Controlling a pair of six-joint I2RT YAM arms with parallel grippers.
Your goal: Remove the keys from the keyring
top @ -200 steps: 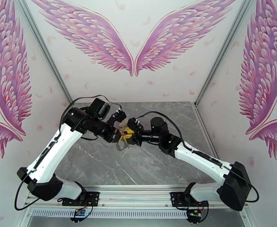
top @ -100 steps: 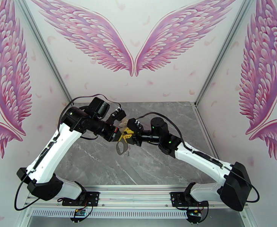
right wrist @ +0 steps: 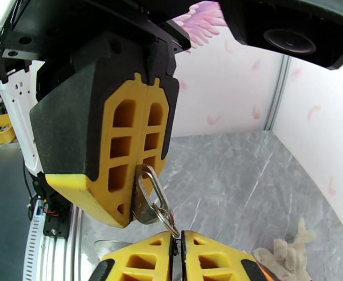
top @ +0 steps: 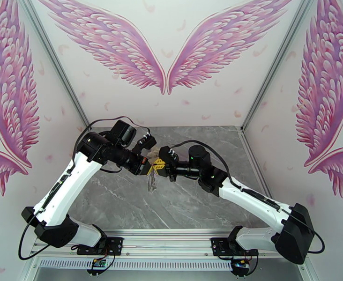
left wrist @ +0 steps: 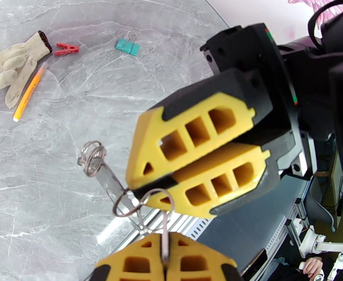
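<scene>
- Right wrist: left fingers (right wrist: 124, 151) clenched on keyring (right wrist: 145, 215), its top hidden between them, above the table (right wrist: 227, 183).
- Right fingers (right wrist: 209, 258) pinch a small ring of the keys (left wrist: 107, 175).
- Top external: keyring blurred.

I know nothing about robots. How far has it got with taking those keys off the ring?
Done: nothing yet, it seems; the keys hang linked to the keyring. In hand: the left pincer is shut on the keyring, and the right pincer pinches a small ring threaded on it. Left: working every key free.
</scene>
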